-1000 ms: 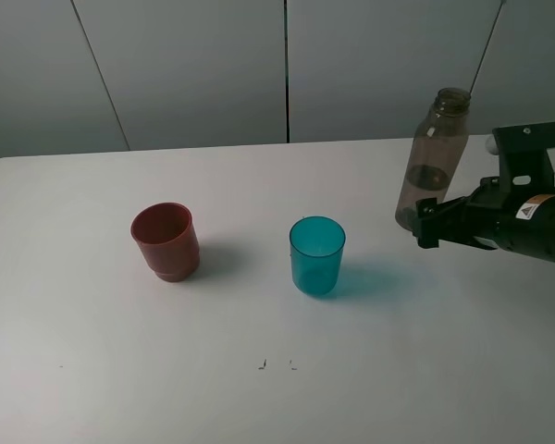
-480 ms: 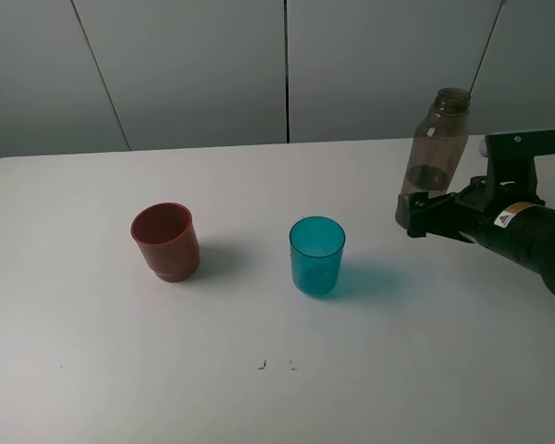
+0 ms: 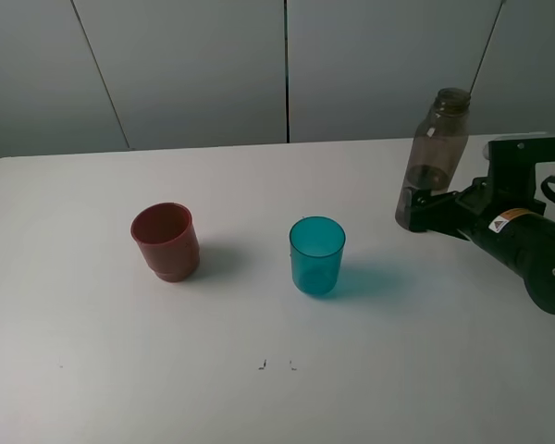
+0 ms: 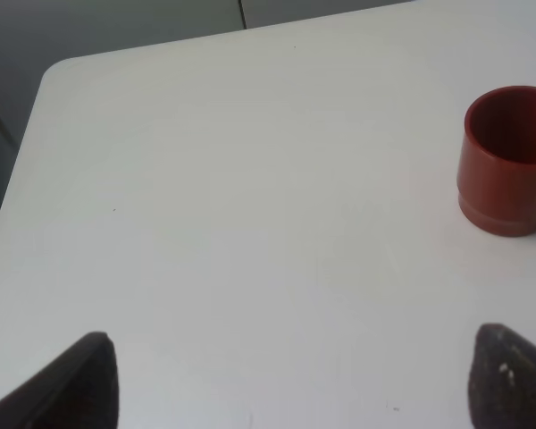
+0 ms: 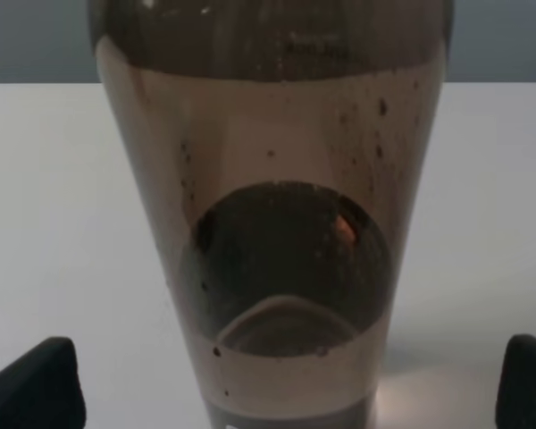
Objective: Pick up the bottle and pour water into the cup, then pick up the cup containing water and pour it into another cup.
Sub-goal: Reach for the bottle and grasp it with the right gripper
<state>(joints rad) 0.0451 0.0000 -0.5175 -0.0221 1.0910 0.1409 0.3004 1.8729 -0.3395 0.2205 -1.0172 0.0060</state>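
Note:
The smoky grey-brown bottle (image 3: 435, 153) stands uncapped at the table's far right. It fills the right wrist view (image 5: 277, 223), with dark liquid low inside it. My right gripper (image 3: 416, 209) is open, one finger on each side of the bottle's lower part (image 5: 286, 393). I cannot tell whether the fingers touch it. The teal translucent cup (image 3: 316, 254) stands at the table's middle. The red-brown cup (image 3: 166, 240) stands to its left and also shows in the left wrist view (image 4: 507, 161). My left gripper (image 4: 295, 380) is open and empty over bare table, out of the high view.
The white table (image 3: 120, 370) ends at a rounded far-left corner (image 4: 54, 76). A grey panelled wall (image 3: 194, 65) stands behind it. Two small dark marks (image 3: 276, 364) lie near the front edge.
My right gripper has moved forward from in front of the bottle, so the bottle's base now sits between its fingers. The bottle and both cups have not moved.

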